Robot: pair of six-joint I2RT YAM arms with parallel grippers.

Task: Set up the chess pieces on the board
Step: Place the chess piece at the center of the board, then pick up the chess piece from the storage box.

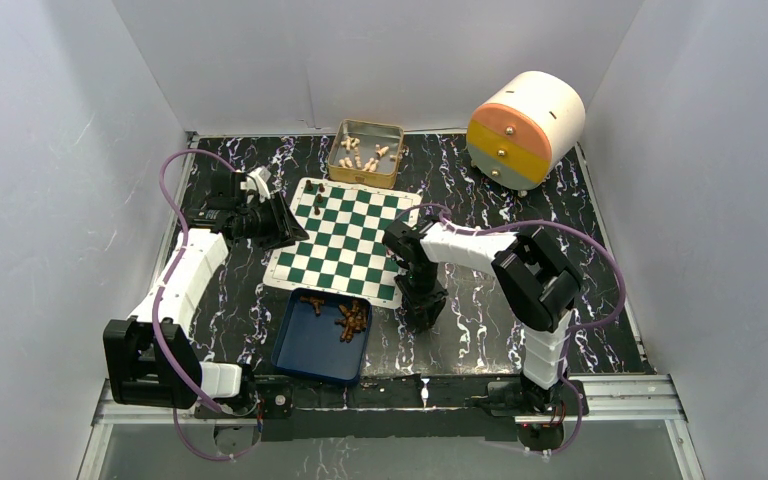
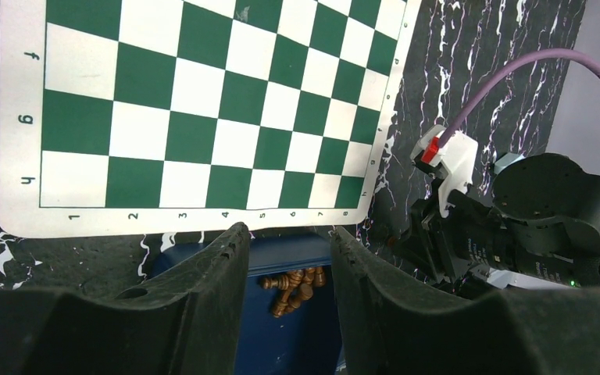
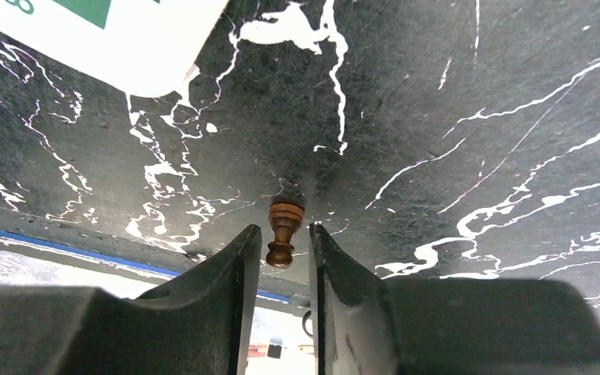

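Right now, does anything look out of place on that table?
Yes: one dark chess piece is off the board, on the bare black table between the right pincer's fingertips, while most other dark pieces lie heaped in the blue tray. The board itself lies askew to the table's edges.

The left arm (image 1: 192,270) and the right arm (image 1: 460,243) share one build: white shells on the long links, black housings at the joints. A purple cable (image 2: 551,54) loops along each. The right arm carries a white connector block (image 2: 451,160) with a red tab and a small green light (image 2: 572,283). The jaws are matt black wedges
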